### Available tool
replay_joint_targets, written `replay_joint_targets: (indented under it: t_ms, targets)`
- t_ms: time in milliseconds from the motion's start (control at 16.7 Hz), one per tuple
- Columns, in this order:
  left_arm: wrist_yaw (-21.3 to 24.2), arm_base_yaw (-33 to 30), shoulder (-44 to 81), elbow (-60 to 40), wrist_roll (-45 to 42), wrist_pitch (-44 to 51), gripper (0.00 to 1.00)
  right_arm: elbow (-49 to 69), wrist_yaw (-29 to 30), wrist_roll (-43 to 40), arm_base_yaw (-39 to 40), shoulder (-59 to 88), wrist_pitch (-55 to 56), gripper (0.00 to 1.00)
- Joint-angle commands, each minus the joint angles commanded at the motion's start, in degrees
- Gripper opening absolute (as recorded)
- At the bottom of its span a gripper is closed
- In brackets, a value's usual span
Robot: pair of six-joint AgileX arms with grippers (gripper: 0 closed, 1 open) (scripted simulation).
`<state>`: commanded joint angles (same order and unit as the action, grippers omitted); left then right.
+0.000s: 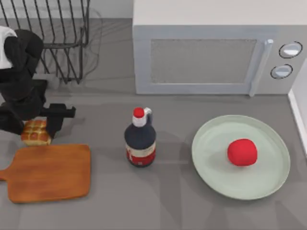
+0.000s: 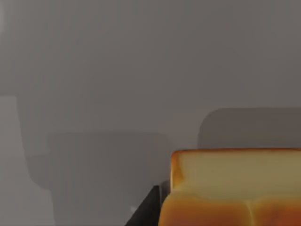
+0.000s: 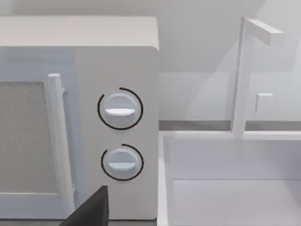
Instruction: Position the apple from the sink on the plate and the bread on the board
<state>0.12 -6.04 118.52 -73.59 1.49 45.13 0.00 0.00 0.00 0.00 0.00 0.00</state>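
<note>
Bread looms closest in the left wrist view, its pale side and glossy golden top right under that camera, with a dark finger edge beside it. From above, the left gripper sits at the table's left side with its jaws pinching the loaf, which hangs just past the far edge of the wooden cutting board, not yet over it. That half of the job is left: I judge the loaf needs carrying toward the board's middle and setting down. Moving rightward, a dark syrup bottle with a red cap stands mid-table, in front of the microwave. Farther right, the apple already rests on the mint-green plate, so that half looks done. The right wrist view faces the microwave dials and the white sink; whether the right gripper's jaws are spread, I cannot tell.
</note>
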Motion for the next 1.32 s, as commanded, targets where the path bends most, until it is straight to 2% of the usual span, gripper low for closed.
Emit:
replay_joint_targets:
  t_ms: [240,720,1080,1320]
  targets:
    - [-0.05,-0.09,-2.32,-2.40,-0.11,3.05,0.00,0.00,0.00,0.00,0.00,0.00,0.00,1.00]
    - [-0.10,-0.07,-8.25,-14.03,0.22,21.09,0.00,0.00,0.00,0.00,0.00,0.00,0.00,1.00]
    - [-0.14,-0.05,-8.45,-14.26,0.15,21.49,0.00,0.00,0.00,0.00,0.00,0.00,0.00,1.00]
    - [-0.21,-1.57,-12.18,-8.15,1.74,19.17,0.00,0.00,0.00,0.00,0.00,0.00,0.00,1.00]
